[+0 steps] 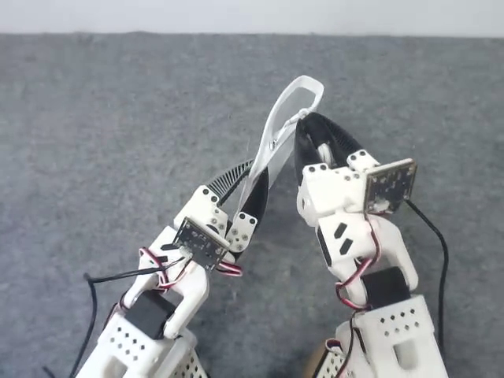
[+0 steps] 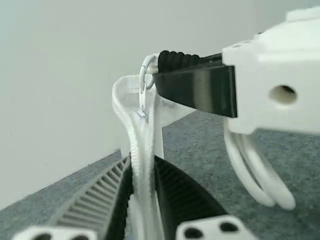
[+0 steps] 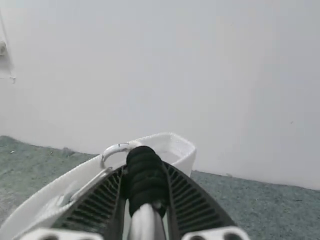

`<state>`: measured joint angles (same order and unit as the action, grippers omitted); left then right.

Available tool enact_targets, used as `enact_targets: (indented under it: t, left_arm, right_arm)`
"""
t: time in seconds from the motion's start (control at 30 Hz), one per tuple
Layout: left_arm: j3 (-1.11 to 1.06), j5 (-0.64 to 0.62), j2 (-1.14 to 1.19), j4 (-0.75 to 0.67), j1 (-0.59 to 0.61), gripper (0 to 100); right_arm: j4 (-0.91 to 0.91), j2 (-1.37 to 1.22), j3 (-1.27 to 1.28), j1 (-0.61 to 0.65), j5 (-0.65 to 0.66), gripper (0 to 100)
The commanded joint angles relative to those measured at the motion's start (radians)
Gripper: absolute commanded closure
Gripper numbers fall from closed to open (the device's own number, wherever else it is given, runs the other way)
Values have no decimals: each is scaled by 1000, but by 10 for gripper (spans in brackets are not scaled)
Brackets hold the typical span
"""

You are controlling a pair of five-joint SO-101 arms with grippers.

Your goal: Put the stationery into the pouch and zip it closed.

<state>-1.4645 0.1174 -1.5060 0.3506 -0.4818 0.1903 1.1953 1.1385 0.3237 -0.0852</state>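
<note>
Up above the grey worktop, both of your arms hold the white pouch in the air, standing on its edge. Your left pincer is clamped on the lower part of the pouch. Your right pincer is at the top end, squeezed tight on the zip's black ribbed pull with a white cord.

The zip is still well open. From the left wrist you can see the zip slider well short of the top bend of the pouch. The white zip line below it runs down, shut, into your left pincer. The metal ring on the slider joins it to the black pull. I think a long pull is left, and you should check the very end of the zip. I can't tell what is inside the pouch.

From the right wrist you look along the pull, with the ring just beside its tip and the pouch's top bend behind it. The high view gives you both arms at once and how the pouch leans between them
</note>
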Motion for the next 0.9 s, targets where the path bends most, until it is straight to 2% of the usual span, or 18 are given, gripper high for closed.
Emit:
enact_targets:
  t: [0.0, 0.67, 0.87]
  left_arm:
    - [18, 3, -14, 20, 9, 991]
    - [24, 5, -14, 71, 5, 991]
    - [31, 5, -14, 89, 5, 991]
  right_arm:
    - [-41, -27, -112, -71, -15, 993]
    - [-30, -271, -407, -62, -14, 993]
    - [27, -325, -491, -70, -11, 993]
